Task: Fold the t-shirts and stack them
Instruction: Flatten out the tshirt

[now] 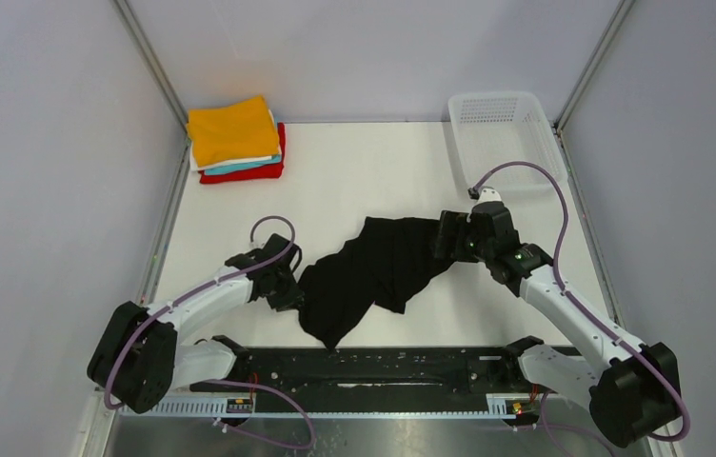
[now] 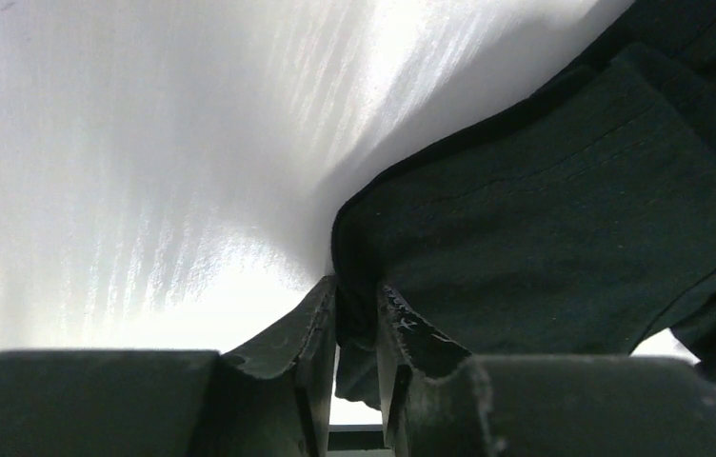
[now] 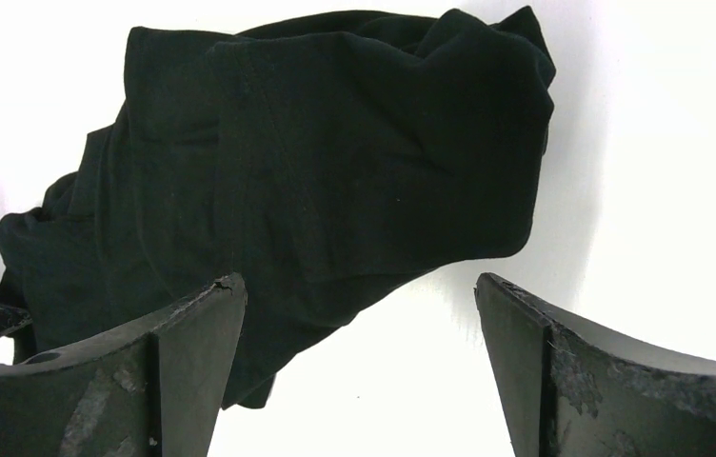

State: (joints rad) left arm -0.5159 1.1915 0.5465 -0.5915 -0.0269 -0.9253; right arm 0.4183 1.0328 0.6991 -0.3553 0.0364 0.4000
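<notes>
White plastic mesh basket (image 1: pixel 511 143) is sitting at the far right corner of the white table (image 1: pixel 364 167), well apart from the folded stack of t-shirts (image 1: pixel 236 143) lying at the far left, orange on top. Between the arms, the plain black short-sleeved t-shirt (image 1: pixel 373 271) is lying crumpled and creased mid-table. The left gripper (image 2: pixel 356 309) is pinching its hemmed edge tight, while the right gripper (image 3: pixel 359 290) is standing spread wide at its right end.

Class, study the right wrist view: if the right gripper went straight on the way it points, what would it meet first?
The black shirt. The right gripper, jaws open, points at its near edge, and nothing else shows between them, though the gap's depth is unclear.
</notes>
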